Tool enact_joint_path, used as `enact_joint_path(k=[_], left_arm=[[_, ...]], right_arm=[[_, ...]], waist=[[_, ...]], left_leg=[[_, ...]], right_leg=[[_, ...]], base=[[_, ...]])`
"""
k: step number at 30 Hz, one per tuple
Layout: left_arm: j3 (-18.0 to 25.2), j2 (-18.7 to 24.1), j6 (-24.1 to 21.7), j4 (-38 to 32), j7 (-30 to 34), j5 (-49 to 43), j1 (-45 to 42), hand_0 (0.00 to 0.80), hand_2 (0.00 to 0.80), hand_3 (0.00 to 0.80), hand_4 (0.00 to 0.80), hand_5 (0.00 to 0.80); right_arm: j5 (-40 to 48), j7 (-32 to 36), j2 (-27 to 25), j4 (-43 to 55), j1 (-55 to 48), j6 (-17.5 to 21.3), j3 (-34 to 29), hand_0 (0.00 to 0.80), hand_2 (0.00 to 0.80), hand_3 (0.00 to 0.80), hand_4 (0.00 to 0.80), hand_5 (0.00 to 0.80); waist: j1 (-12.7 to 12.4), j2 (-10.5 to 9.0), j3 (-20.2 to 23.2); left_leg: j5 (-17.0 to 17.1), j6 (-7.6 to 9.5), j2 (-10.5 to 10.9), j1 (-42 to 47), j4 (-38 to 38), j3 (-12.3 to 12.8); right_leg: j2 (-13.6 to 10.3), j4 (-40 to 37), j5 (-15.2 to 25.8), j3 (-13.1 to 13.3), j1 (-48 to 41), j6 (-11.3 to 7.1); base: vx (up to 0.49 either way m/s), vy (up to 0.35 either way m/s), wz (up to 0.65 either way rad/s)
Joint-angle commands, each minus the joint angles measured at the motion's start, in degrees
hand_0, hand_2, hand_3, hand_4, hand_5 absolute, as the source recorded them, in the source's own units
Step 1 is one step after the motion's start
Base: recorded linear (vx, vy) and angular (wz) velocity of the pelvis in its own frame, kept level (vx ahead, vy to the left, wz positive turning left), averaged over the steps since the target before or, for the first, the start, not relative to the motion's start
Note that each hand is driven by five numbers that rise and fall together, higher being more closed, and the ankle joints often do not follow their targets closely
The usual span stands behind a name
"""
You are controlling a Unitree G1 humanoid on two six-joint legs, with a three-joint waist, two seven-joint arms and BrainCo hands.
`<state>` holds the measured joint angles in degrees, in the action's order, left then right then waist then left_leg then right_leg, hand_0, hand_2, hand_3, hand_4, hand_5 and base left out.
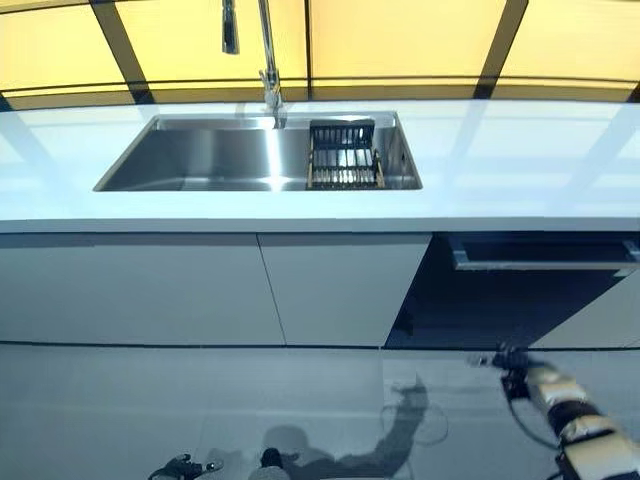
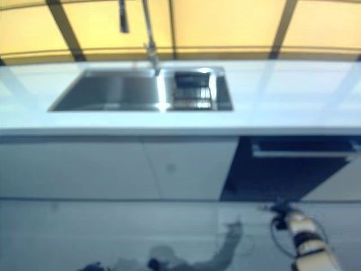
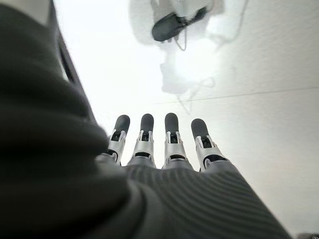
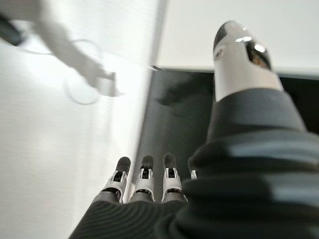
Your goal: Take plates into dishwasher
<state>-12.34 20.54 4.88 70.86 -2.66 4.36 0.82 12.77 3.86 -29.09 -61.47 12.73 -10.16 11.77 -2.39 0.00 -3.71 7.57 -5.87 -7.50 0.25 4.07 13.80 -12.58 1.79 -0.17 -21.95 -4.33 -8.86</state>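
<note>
Nearest, low over the pale glossy floor: left hand with fingers straight, side by side, empty; right hand likewise straight-fingered and empty, thumb raised apart, hanging before the dark closed door of the dishwasher under the counter. Beside that door, plain white cabinet doors. Above, a long white countertop, with a rectangular stainless steel sink set into it. Inside the sink's right end, a black wire dish rack; whether any plates stand in it cannot be told. Behind the sink, a tall chrome faucet, then yellow panels with dark frames.
</note>
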Motion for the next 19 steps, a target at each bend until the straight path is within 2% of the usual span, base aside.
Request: enact_joint_path(k=[1,4,6,10,13,19], left_arm=[[-0.7,-0.8,2.4,3.3,2.2,-5.3,2.8,0.000,0.000,0.000,0.000,0.000],[-0.8,-2.7,3.7,5.1,3.4,-5.5,2.7,0.000,0.000,0.000,0.000,0.000],[-0.7,-4.3,3.9,5.7,2.8,-5.5,3.3,0.000,0.000,0.000,0.000,0.000],[-2.2,-7.2,2.2,5.2,1.0,-9.3,4.0,0.000,0.000,0.000,0.000,0.000],[-3.0,-7.9,2.4,4.6,-0.7,-8.5,3.5,0.000,0.000,0.000,0.000,0.000],[-3.2,-7.1,2.1,3.4,0.5,-7.3,3.2,0.000,0.000,0.000,0.000,0.000]], right_arm=[[-1.9,-3.2,5.9,-2.9,0.1,3.3,-0.1,0.000,0.000,0.000,0.000,0.000],[-3.0,-3.6,11.2,-6.2,-3.3,2.3,0.5,0.000,0.000,0.000,0.000,0.000],[-3.1,-3.2,13.8,-8.4,-5.0,0.2,0.5,0.000,0.000,0.000,0.000,0.000],[0.6,-3.5,17.4,-11.2,-7.4,-3.7,0.0,0.000,0.000,0.000,0.000,0.000],[-1.8,-3.4,18.5,-11.8,-8.5,-4.7,-0.1,0.000,0.000,0.000,0.000,0.000],[-3.8,-5.1,18.0,-11.4,-8.9,-4.4,1.3,0.000,0.000,0.000,0.000,0.000]], waist=[[-0.4,-0.91,-1.2],[0.2,-1.21,-0.4],[0.3,-1.40,0.4],[0.3,-1.54,1.2],[0.4,-1.63,1.3],[0.5,-1.81,1.2]], left_leg=[[-3.9,0.78,2.0,2.2,0.8,0.1],[-4.7,0.88,2.0,3.4,0.9,0.5],[-5.3,1.38,2.5,3.6,0.9,0.0],[-5.9,1.86,2.9,4.5,0.9,-0.5],[-6.3,2.11,3.1,5.0,0.9,-0.8],[-6.5,2.25,3.2,5.5,0.9,-1.0]], right_leg=[[1.0,-4.0,4.0,0.8,0.2,0.42],[1.2,-5.5,4.4,1.1,-0.9,0.38],[1.3,-5.7,4.4,1.4,-1.1,0.37],[1.2,-5.9,4.3,1.4,-2.1,0.31],[1.2,-6.0,4.4,1.8,-2.5,0.05],[1.1,-5.9,4.5,2.0,-2.7,-0.34]], base=[[0.004,0.047,-0.08],[0.026,0.039,-0.03],[0.039,0.034,-0.01],[0.052,0.014,0.01],[0.038,0.005,0.04],[0.017,-0.001,0.00]])
